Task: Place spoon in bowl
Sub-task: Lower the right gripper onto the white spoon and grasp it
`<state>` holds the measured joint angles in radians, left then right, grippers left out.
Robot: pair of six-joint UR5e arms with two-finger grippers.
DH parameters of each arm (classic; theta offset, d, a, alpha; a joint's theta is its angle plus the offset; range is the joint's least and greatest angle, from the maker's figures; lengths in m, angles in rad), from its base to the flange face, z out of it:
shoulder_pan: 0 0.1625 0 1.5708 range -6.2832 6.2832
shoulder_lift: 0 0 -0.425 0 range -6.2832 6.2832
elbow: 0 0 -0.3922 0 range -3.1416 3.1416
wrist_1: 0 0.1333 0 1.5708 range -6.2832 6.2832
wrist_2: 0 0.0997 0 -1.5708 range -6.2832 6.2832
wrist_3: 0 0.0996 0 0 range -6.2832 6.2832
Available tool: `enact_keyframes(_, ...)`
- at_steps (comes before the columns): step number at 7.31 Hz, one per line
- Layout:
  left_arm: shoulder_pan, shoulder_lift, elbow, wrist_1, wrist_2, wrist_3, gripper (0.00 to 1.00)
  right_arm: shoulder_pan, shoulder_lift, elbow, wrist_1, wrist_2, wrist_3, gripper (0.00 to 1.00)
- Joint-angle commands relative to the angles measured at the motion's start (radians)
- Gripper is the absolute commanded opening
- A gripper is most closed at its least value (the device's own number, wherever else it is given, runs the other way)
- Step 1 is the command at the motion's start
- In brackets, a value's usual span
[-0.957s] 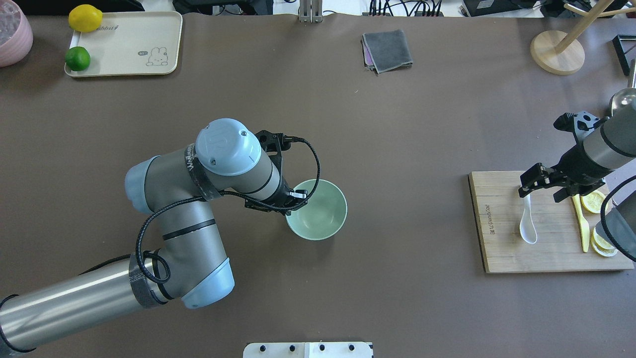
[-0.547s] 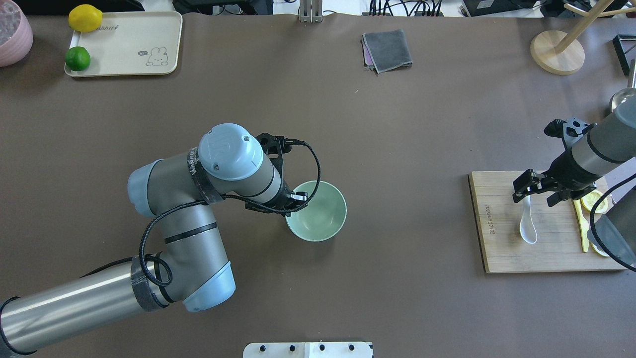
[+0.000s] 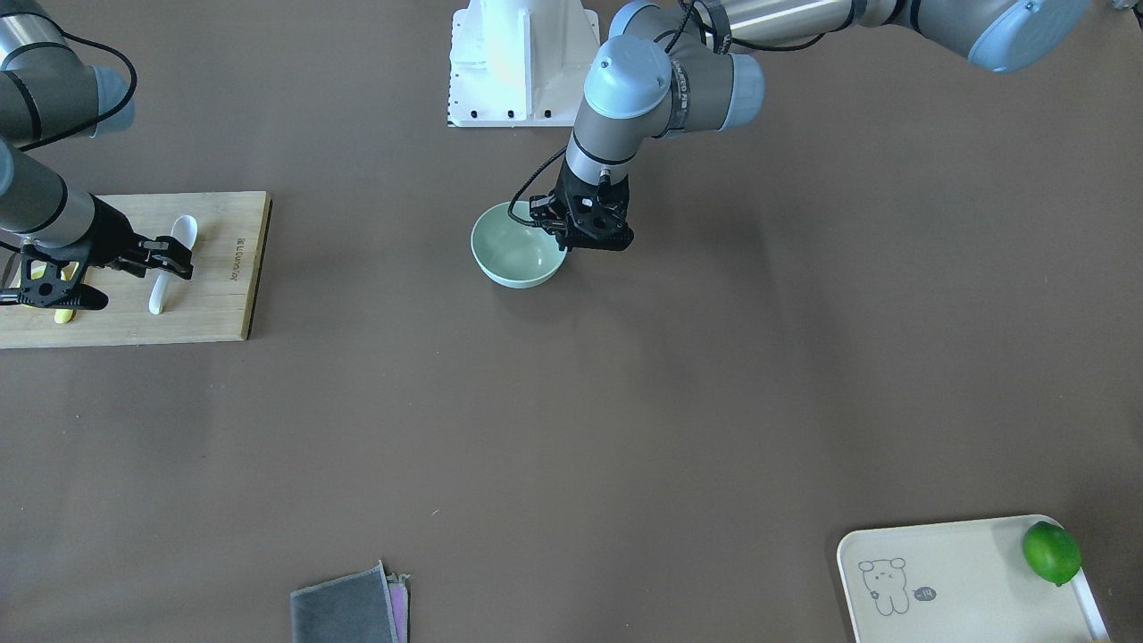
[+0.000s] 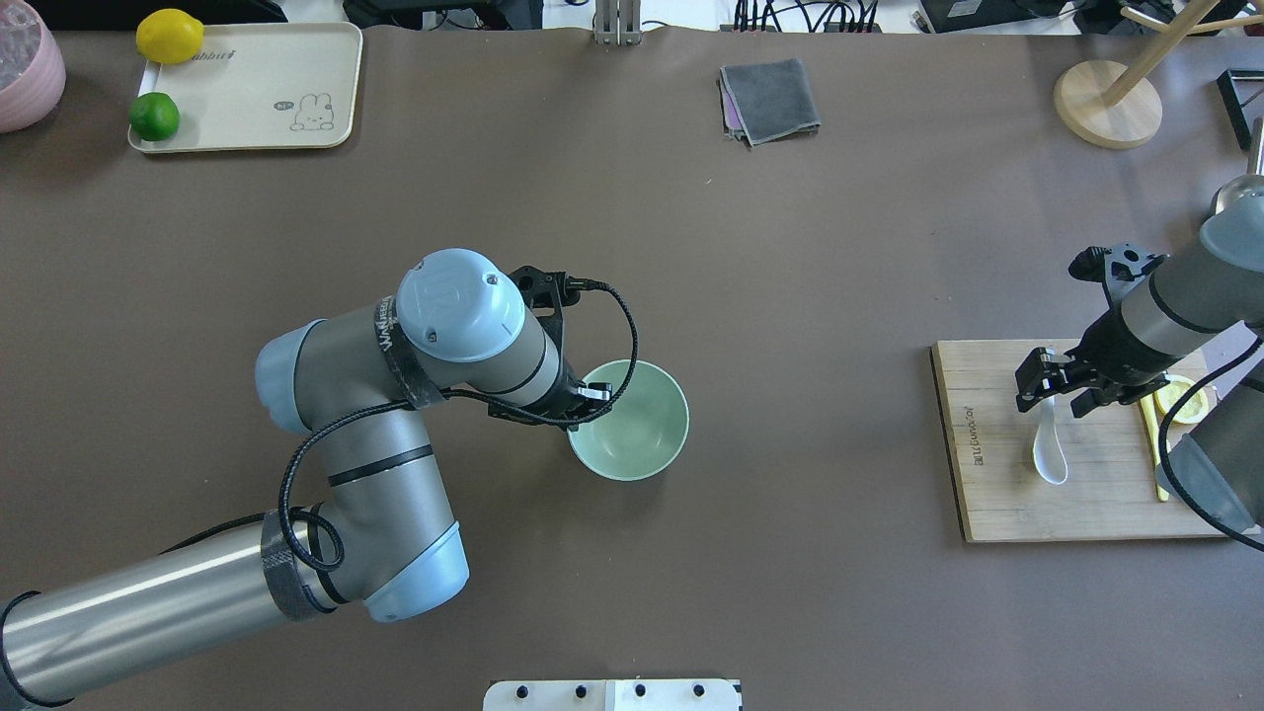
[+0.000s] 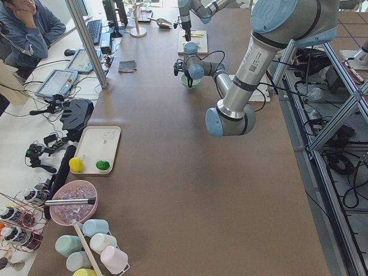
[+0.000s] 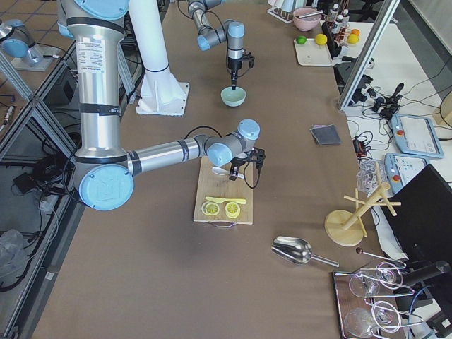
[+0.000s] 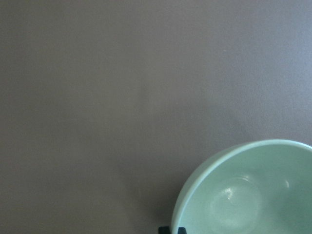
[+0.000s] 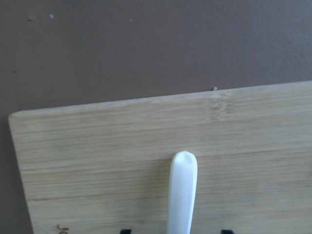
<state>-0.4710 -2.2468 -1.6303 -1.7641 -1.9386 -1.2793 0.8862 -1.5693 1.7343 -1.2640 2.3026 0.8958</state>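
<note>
1. Right gripper (image 4: 1053, 398) hangs low over the wooden board (image 4: 997, 499), on the robot's right side of the table (image 4: 790, 296).
2. Its fingers (image 4: 1030, 387) are spread wide, one on each side of the spoon (image 4: 1048, 444) handle. The wrist view shows the handle tip in the gap with board visible on both sides, so nothing is gripped.
3. The white spoon lies flat on the board, scoop toward the robot, handle pointing away.
4. A yellow knife (image 4: 1156, 444) lies on the same board, beside the spoon on the far side from the bowl and not touching it.
5. Over to the left gripper (image 4: 585, 397): it sits at the rim of the bowl (image 4: 637, 425), on the side nearer its own arm.
6. Its wrist view shows the fingertips close together, pinching that rim.
7. The mint-green bowl stands upright on the table near the middle, well apart from the board and spoon.
</note>
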Motion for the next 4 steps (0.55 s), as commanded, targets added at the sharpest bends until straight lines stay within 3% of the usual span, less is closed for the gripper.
enact_keyframes(1, 0.002, 0.003, -0.002, 0.000, 0.021, 0.000, 0.72, -0.003, 0.000, -0.001, 0.000, 0.000, -0.001, 0.28)
enact_keyframes(2, 0.026, 0.006, -0.005, -0.003, 0.102, -0.002, 0.89, -0.003, 0.000, 0.001, 0.002, 0.001, -0.001, 0.14)
enact_keyframes(4, 0.034, 0.006, -0.014, -0.002, 0.110, -0.003, 0.94, -0.003, -0.005, 0.001, 0.005, 0.000, -0.001, 0.00)
